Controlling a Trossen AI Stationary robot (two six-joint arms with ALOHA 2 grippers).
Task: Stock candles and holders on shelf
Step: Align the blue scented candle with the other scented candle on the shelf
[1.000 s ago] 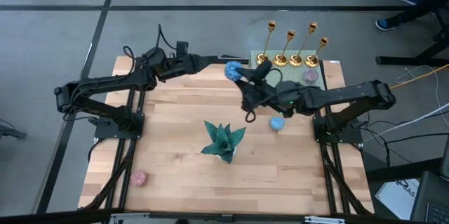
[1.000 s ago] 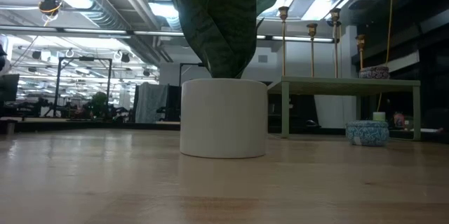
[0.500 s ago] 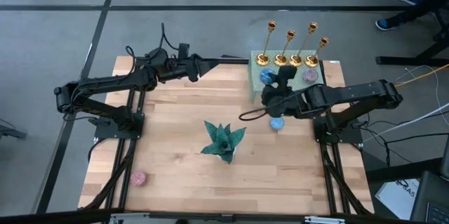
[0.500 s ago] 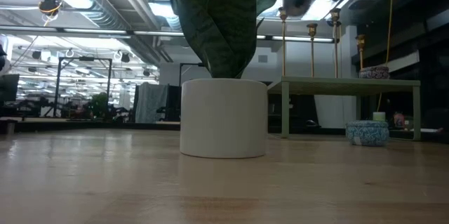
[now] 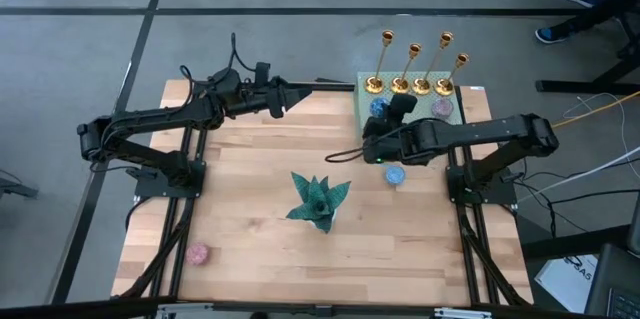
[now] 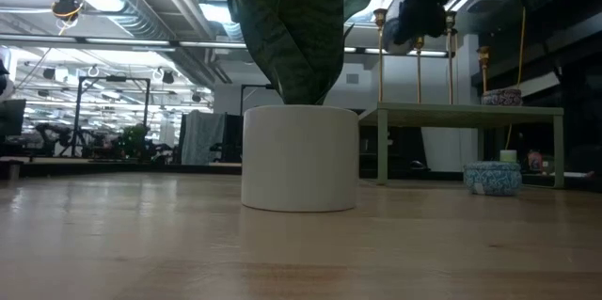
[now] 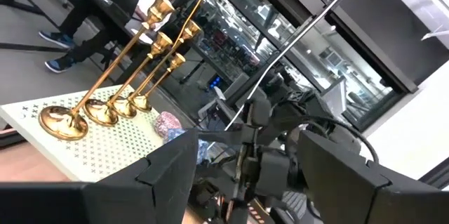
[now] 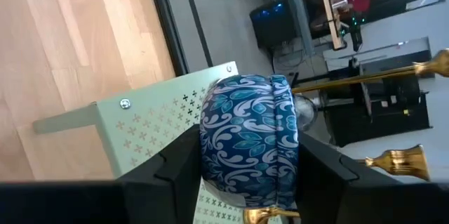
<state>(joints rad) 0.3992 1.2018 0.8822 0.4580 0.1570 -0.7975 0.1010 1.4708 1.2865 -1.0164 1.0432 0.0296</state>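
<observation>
My right gripper (image 5: 383,109) is shut on a blue patterned candle (image 8: 249,143) above the left end of the pale green shelf (image 5: 410,101). Several gold holders (image 5: 410,84) stand in a row on their bases along the shelf's far edge. A mauve candle (image 5: 442,108) lies on the shelf near its right end. Another blue candle (image 5: 395,174) lies on the table in front of the shelf, and a pink one (image 5: 197,254) lies at the near left. My left gripper (image 7: 242,175) hovers open at the far left of the shelf, with nothing between its fingers. My right gripper pinches the blue candle by two opposite sides (image 8: 207,150) between its two fingers (image 8: 172,175). The fingers slant down toward the table's far edge. The candle hangs clear above the shelf top (image 6: 400,27).
A teal spiky plant ornament (image 5: 318,202) in a white pot (image 6: 299,157) stands mid-table. The holders' tall stems (image 6: 419,70) rise just behind the held candle. Bare wood stretches across the table's left half (image 5: 230,189).
My right gripper has carried the blue candle toward the table's right edge, from beside the shelf's left end to above it. It has sunk and tipped from about level to pointing downward. The candle has stayed between its fingers.
</observation>
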